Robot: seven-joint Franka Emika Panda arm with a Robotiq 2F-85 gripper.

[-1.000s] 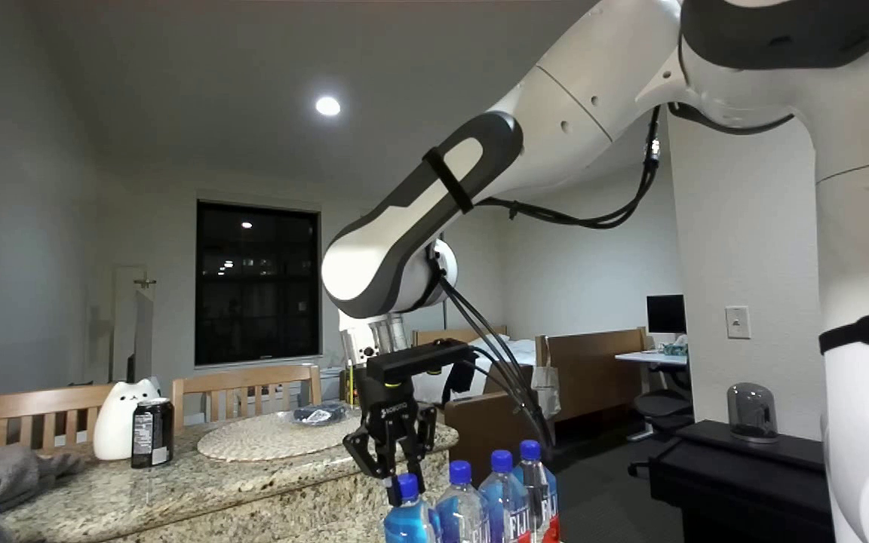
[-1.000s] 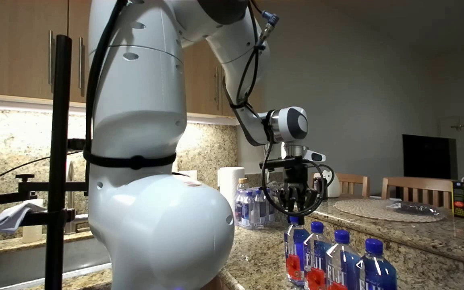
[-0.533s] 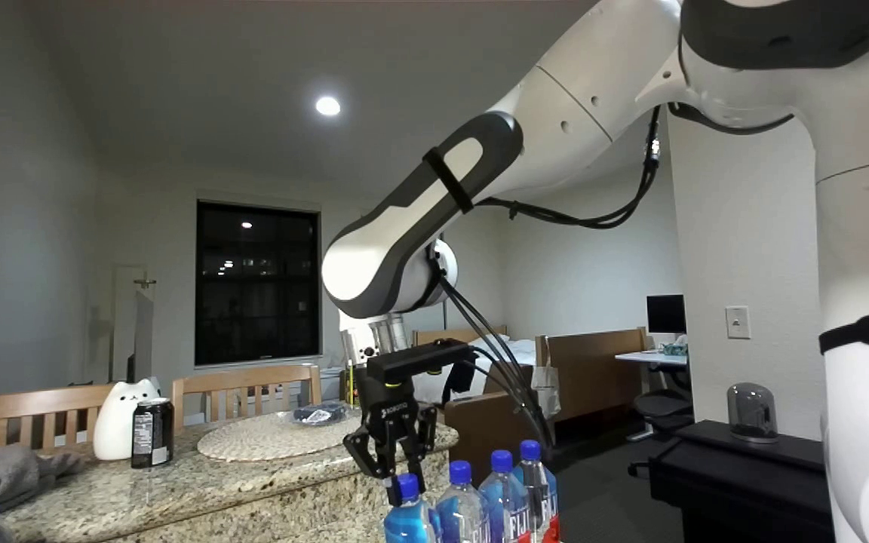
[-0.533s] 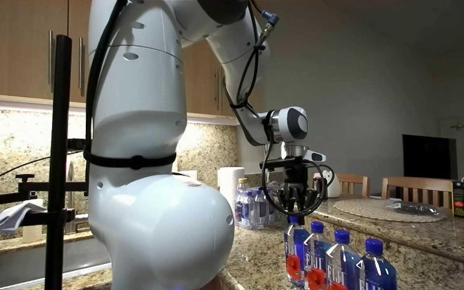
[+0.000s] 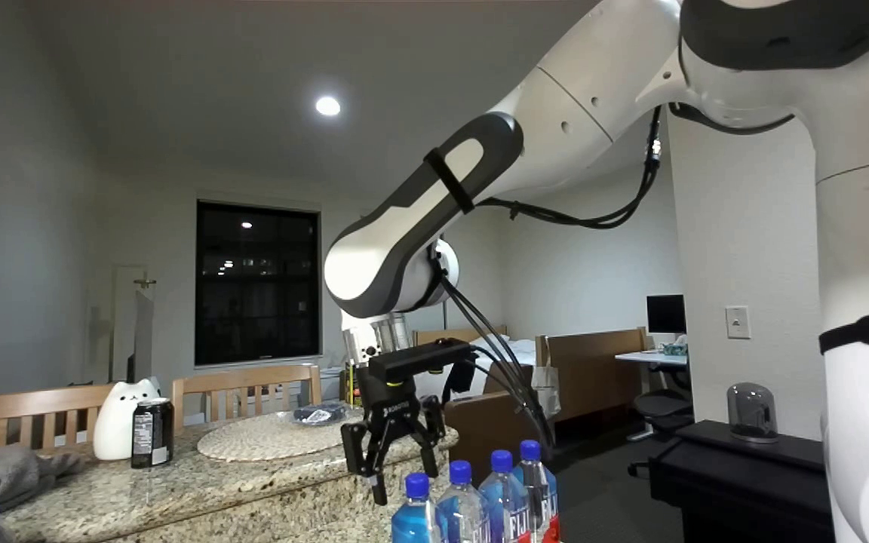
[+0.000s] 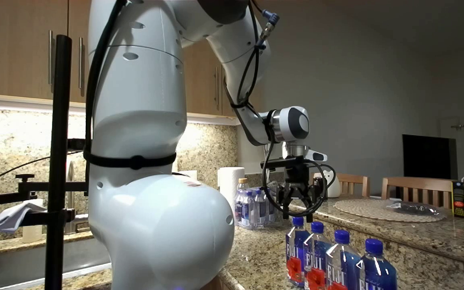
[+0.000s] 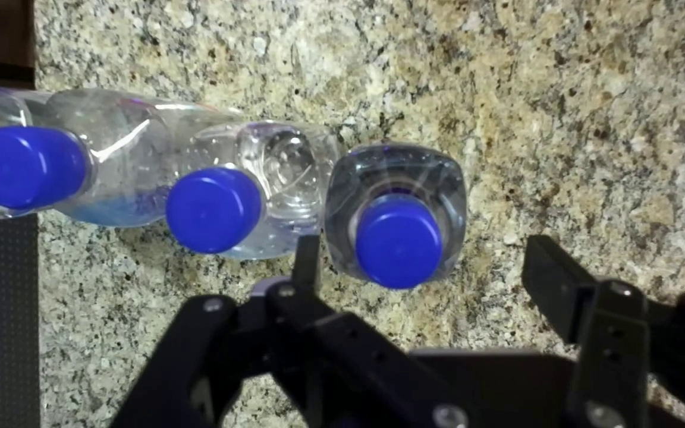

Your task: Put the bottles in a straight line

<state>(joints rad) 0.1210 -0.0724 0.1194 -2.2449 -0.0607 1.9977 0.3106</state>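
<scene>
Several clear bottles with blue caps stand upright in a row on the granite counter, seen in both exterior views. The end bottle has my gripper around its cap in the wrist view. The fingers are spread wide and apart from the cap on both sides, so the gripper is open. Beside this bottle are a second bottle and a third bottle; whether their sides touch I cannot tell. In an exterior view the gripper is over the end bottle, at the far end of the row.
More bottles are grouped by a paper towel roll. A raised granite ledge runs behind the row, bearing a dark can and a white cat figure. The counter's edge shows at left in the wrist view.
My gripper has opened and let go of the end bottle's cap. That bottle has shifted slightly toward its neighbour. The arm has moved only a little; the other bottles have not moved.
</scene>
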